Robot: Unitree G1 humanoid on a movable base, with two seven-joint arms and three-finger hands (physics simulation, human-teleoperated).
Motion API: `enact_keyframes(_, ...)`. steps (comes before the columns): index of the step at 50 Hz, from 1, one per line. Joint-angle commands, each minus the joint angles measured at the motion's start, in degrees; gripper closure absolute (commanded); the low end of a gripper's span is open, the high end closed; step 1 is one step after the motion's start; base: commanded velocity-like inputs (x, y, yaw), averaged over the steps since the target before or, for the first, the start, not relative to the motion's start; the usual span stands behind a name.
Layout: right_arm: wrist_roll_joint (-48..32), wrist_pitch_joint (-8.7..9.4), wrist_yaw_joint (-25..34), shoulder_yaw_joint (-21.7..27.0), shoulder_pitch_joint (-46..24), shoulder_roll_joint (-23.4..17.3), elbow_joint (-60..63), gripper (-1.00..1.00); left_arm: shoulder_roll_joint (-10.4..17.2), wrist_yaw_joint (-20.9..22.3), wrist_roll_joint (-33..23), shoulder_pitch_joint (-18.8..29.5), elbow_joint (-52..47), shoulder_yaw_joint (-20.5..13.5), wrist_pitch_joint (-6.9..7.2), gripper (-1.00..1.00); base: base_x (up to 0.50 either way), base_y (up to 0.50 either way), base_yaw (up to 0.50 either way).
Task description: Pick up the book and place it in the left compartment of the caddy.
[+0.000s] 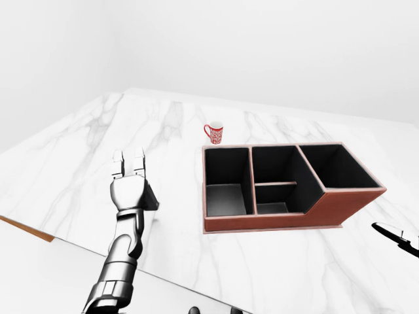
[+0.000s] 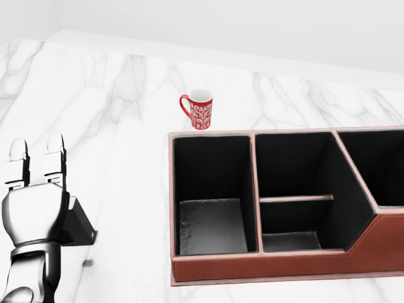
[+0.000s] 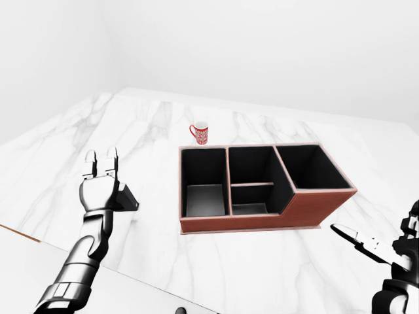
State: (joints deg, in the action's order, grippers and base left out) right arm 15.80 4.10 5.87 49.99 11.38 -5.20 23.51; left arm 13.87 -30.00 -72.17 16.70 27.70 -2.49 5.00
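A dark book (image 2: 79,228) lies flat on the white marble table, mostly hidden under my left hand (image 2: 36,153); only one corner shows to the right of the palm. That hand's fingers are stretched straight and open, and the palm rests over the book. To the right stands the brown caddy (image 2: 265,265) with black insides. Its left compartment (image 2: 211,218) is the one nearest the book and holds nothing. My right hand (image 3: 359,241) hovers low at the right of the right-eye view, fingers extended, away from the caddy.
A red patterned mug (image 2: 199,108) stands just above the caddy's upper left corner. The caddy's middle bay (image 2: 295,218) is split by a low divider, and a third bay (image 1: 337,167) lies on the right. The table's near edge (image 1: 26,229) runs diagonally at lower left.
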Motion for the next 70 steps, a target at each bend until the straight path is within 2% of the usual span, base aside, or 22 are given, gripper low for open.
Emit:
enact_keyframes(1,-0.15,0.19,0.03,-0.10,0.13,0.11,0.29,-1.00,1.93,0.00,2.54,4.78,9.85,0.61,0.00,-1.00,0.00,0.00,0.00)
enact_keyframes(4,-0.66,-1.27,0.09,-0.43,-0.23,0.03,-1.33,-1.00,2.18,0.00,2.74,5.69,11.19,1.00,0.00,-1.00,0.00,0.00,0.00)
enact_keyframes(9,-0.48,-0.62,-0.03,-0.42,0.18,0.20,-0.26,-1.00,2.58,0.00,3.33,7.17,13.52,1.28,0.00,-1.00,0.00,0.00,0.00)
enact_keyframes(20,-0.44,0.17,-0.06,-0.14,0.18,0.11,0.24,-1.00,2.94,0.00,5.19,14.01,27.52,2.75,0.00,-1.00,0.00,0.00,0.00)
enact_keyframes(28,-0.67,-0.33,0.07,-0.24,0.07,0.20,-0.24,-1.00,2.83,0.00,6.03,15.81,32.18,3.88,0.00,-1.00,0.00,0.00,0.00)
enact_keyframes(30,-0.49,0.25,0.08,-0.06,0.31,0.30,0.52,-1.00,2.99,0.00,6.46,17.85,37.09,4.19,0.00,-1.00,0.00,0.00,0.00)
enact_keyframes(37,-0.95,-1.00,0.11,-0.46,-0.08,0.18,-1.01,-1.00,4.13,0.00,8.70,18.59,38.37,4.48,0.00,-1.00,0.00,0.00,0.00)
enact_keyframes(51,-0.98,-0.37,0.04,-0.50,0.10,0.20,-0.31,-1.00,4.92,0.00,10.93,20.28,43.48,4.98,0.00,-1.00,0.00,0.00,0.00)
enact_keyframes(52,-0.83,0.08,0.07,-0.38,0.31,0.28,0.34,-1.00,4.92,0.00,11.10,20.41,43.85,5.04,0.00,-1.00,0.00,0.00,0.00)
enact_keyframes(60,-1.16,-0.90,0.02,-0.66,-0.05,0.16,-0.92,-1.00,4.74,0.00,11.11,20.85,45.68,5.78,0.00,-1.00,0.00,0.00,0.00)
enact_keyframes(70,-1.02,-0.66,-0.05,-0.63,0.02,0.06,-0.78,-1.00,4.35,0.00,8.91,22.14,47.26,7.03,0.00,-1.00,0.00,0.00,0.00)
